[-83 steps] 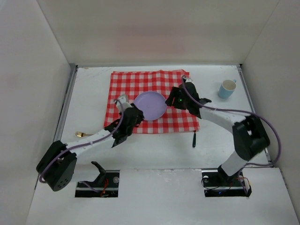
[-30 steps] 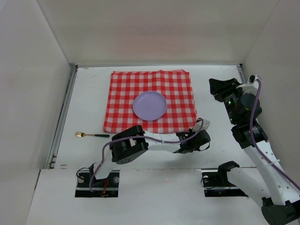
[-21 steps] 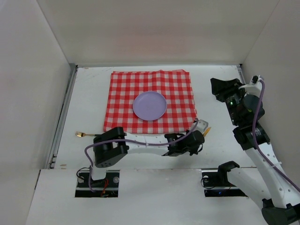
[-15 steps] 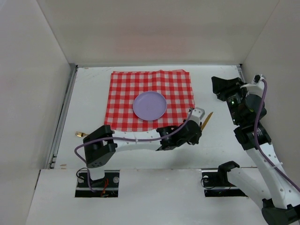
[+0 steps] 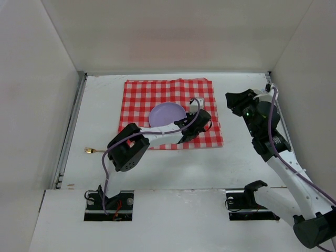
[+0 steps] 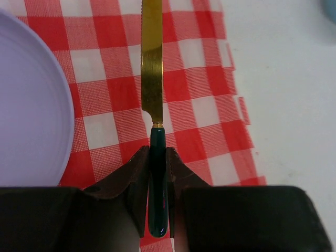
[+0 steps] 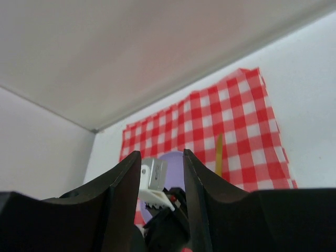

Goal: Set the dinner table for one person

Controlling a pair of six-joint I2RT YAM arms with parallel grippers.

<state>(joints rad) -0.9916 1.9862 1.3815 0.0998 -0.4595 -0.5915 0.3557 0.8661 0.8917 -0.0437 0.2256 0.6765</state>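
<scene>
My left gripper [image 5: 196, 123] is shut on the dark green handle of a gold-bladed knife [image 6: 152, 79], over the right part of the red-and-white checked cloth [image 5: 168, 92]. In the left wrist view the blade points away from me, just right of the lilac plate [image 6: 31, 105]. The plate [image 5: 165, 114] sits in the middle of the cloth on the white dinner table [image 5: 105, 105]. My right gripper [image 5: 234, 103] hangs open and empty above the table's right side. From there its wrist view looks across at the cloth [image 7: 247, 121], the blade [image 7: 218, 152] and the plate [image 7: 176, 167].
A small gold fork [image 5: 92, 151] with a dark handle lies on the table left of the cloth's near corner. A pale blue rim [image 6: 332, 6] shows at the left wrist view's top right corner. White walls enclose the table on three sides.
My left arm picked the knife up from the table near the cloth's near right corner and swung it onto the cloth beside the plate. My right gripper rose and moved right.
</scene>
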